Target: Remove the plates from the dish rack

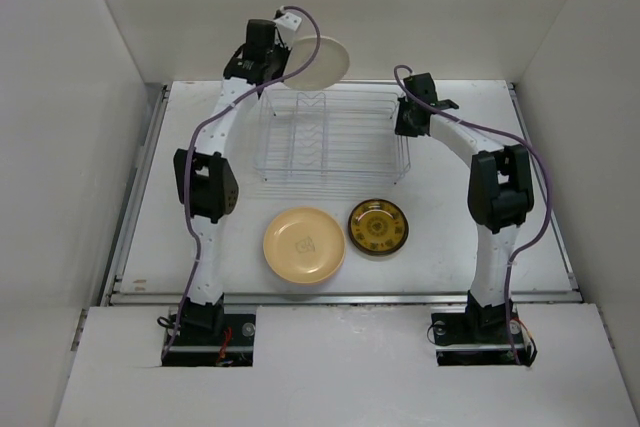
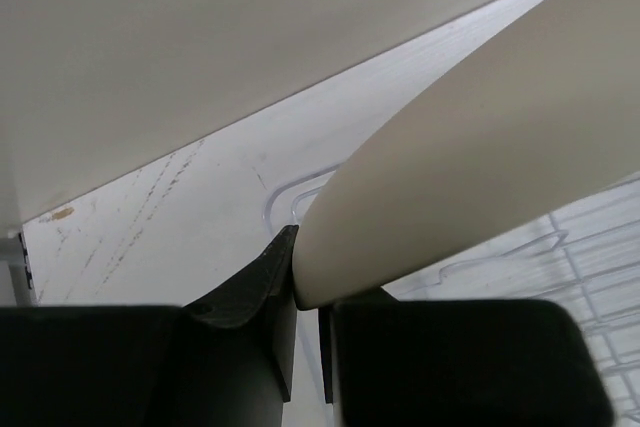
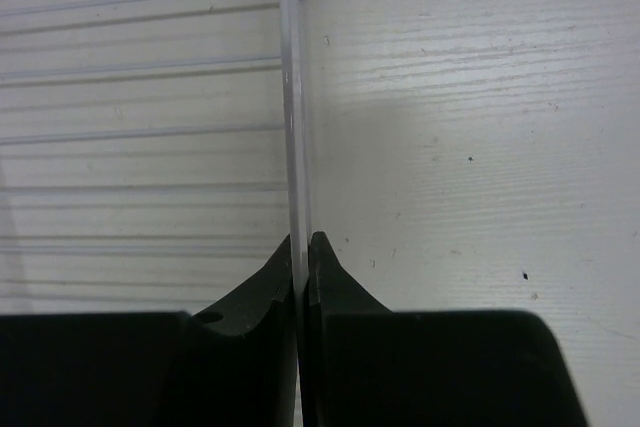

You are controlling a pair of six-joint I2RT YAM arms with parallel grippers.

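Pinching the cream plate (image 2: 480,147) by its rim in the left claw (image 2: 300,287), held high over the far-left corner of the dish rack (image 1: 330,137), sticking out rightward from the claw. Seeing no other plate in there. Down on the tabletop (image 1: 430,267), nearer than the rack: yellow plate (image 1: 304,244), then brown plate (image 1: 377,226). Clamped tight on the rack's right wall wire with the right claw (image 3: 302,247). Guessing a set-down nearward beside those two, so left arm's job.

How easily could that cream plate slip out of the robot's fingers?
Fairly easily, I'd guess: the left gripper pinches only the rim of the cream plate, which looks smooth. Held by one edge, it shows no sag, so it's probably stiff, and might crack if dropped.
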